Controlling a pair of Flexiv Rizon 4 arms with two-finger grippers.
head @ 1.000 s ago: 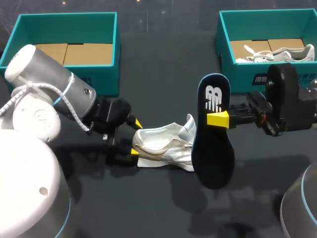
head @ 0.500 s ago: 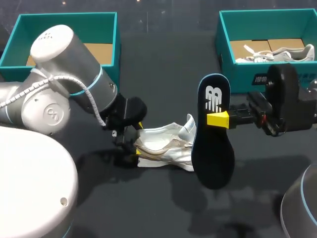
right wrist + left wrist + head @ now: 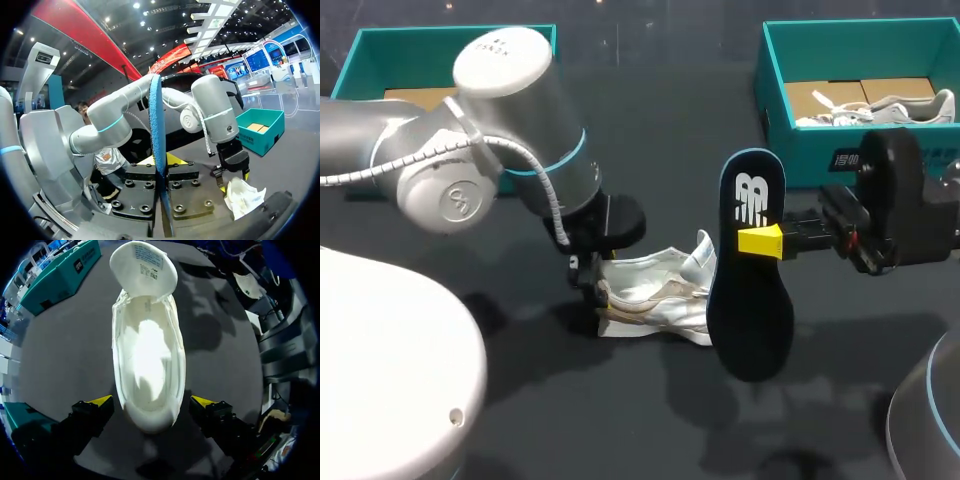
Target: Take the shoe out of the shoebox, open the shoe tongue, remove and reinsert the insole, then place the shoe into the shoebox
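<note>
Left pincer hung released above the dark desk; right pincer clenched on the insole. Teal left shoebox sat far left. Right shoebox sat far right and held a second shoe. White shoe sat upright mid-desk, tongue folded open, heel between the left pincer's fingers. Insole stood upright just right of it.

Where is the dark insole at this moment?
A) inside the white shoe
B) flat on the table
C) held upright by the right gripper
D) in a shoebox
C: the right gripper is shut on the insole, holding it upright beside the white shoe.
</note>
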